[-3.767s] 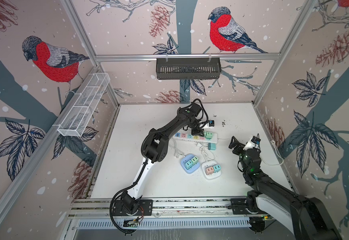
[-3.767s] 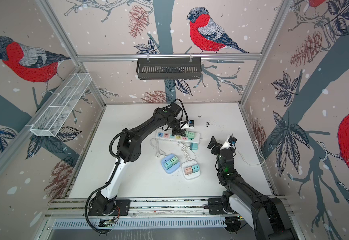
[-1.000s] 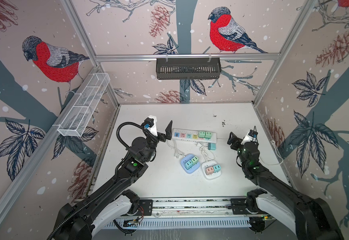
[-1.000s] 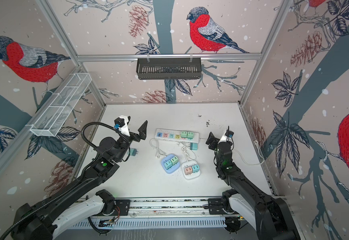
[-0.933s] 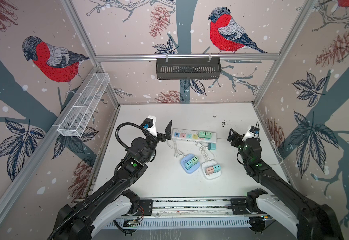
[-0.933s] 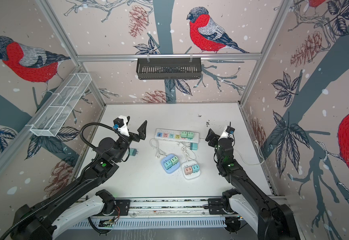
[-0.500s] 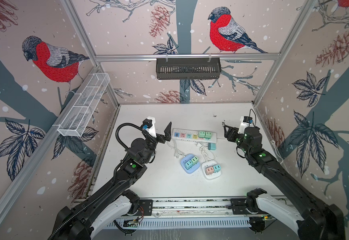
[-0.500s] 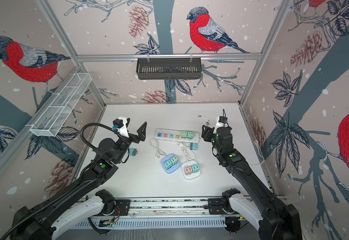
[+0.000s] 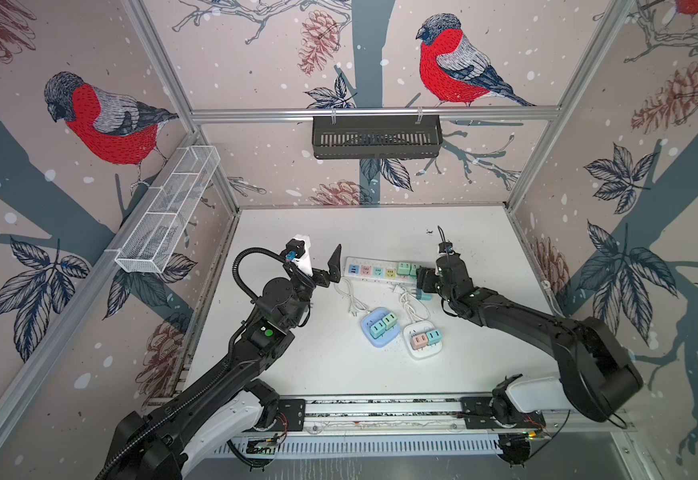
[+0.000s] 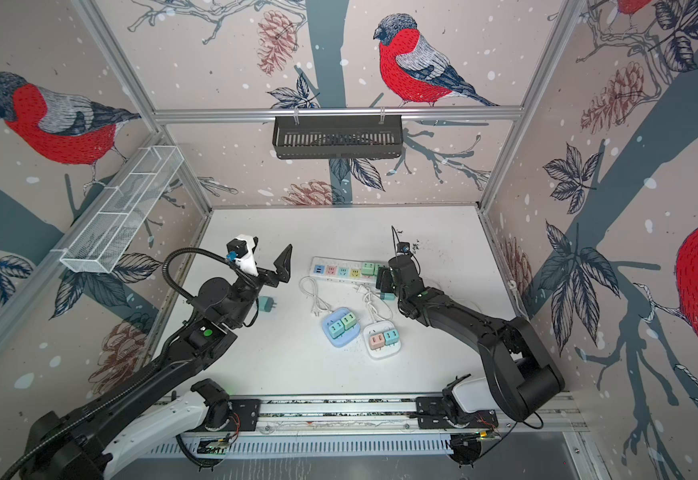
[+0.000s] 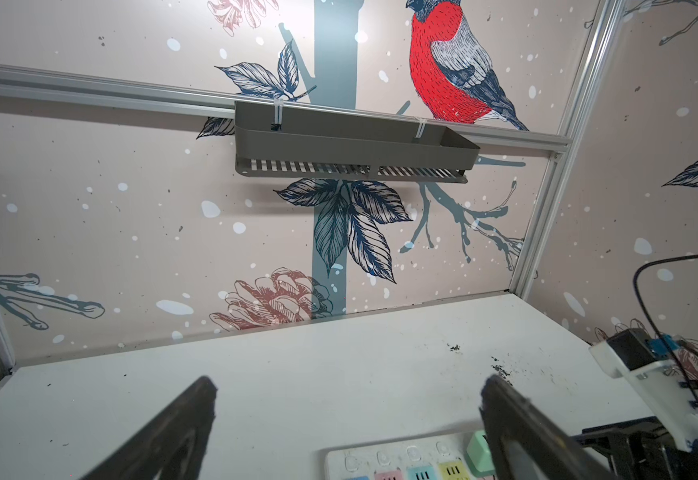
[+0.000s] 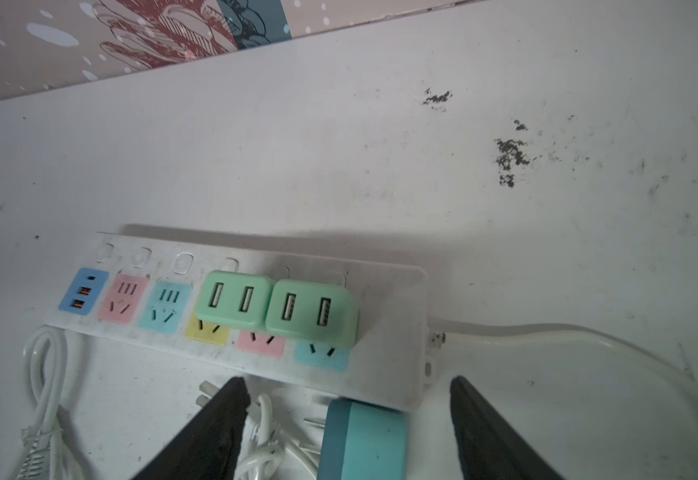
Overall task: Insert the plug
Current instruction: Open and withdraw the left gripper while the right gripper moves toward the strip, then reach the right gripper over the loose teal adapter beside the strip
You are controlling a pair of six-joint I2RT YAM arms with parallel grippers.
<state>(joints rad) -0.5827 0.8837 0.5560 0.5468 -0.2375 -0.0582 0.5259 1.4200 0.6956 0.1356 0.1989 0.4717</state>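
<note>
A white power strip (image 9: 380, 272) (image 10: 345, 270) lies mid-table, with two green USB adapters (image 12: 276, 309) plugged into it. A teal plug (image 12: 363, 440) (image 9: 424, 296) lies on its side on the table against the strip's near edge, prongs bare. My right gripper (image 12: 347, 399) (image 9: 422, 279) is open and low over it, with a finger on each side and neither touching. My left gripper (image 11: 347, 399) (image 10: 268, 266) is open, empty and raised to the left of the strip. A second teal plug (image 10: 266, 304) lies by the left arm.
A blue square socket block (image 9: 378, 326) and a white one (image 9: 424, 340), each holding coloured adapters, sit in front of the strip. Their white cords (image 9: 351, 295) are coiled between them and the strip. A black basket (image 9: 376, 137) hangs on the back wall and a wire basket (image 9: 168, 208) on the left wall.
My right arm has swung from the right side in to the strip's right end, over the teal plug. The left arm, earlier at the strip, has drawn back left and now holds still.
</note>
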